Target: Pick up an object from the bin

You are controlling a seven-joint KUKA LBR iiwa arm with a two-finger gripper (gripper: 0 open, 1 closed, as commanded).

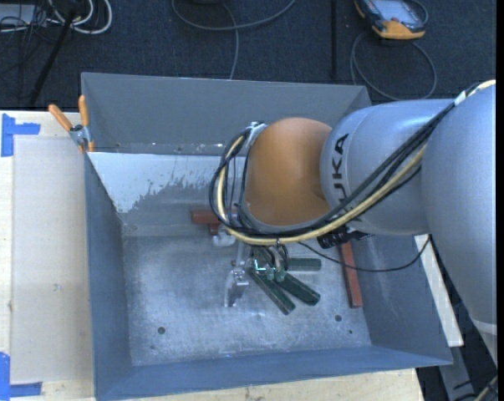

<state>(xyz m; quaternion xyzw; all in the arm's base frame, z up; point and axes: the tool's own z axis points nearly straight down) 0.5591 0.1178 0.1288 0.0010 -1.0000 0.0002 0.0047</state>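
We find the hand [253, 281] low over the bin [151, 307] floor, beside dark green sticks [297, 292]. We cannot tell whether it is spread.

Cam overhead, slightly oblique, onto bin [176, 316].

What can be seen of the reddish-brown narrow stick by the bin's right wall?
The reddish-brown narrow stick is thin and straight, perhaps wood or plastic. It lies flat on the floor of the grey metal bin at the foot of the right wall, running far to near. Its far end is hidden under the robot arm. It lies apart from the dark green flat bars to its left.
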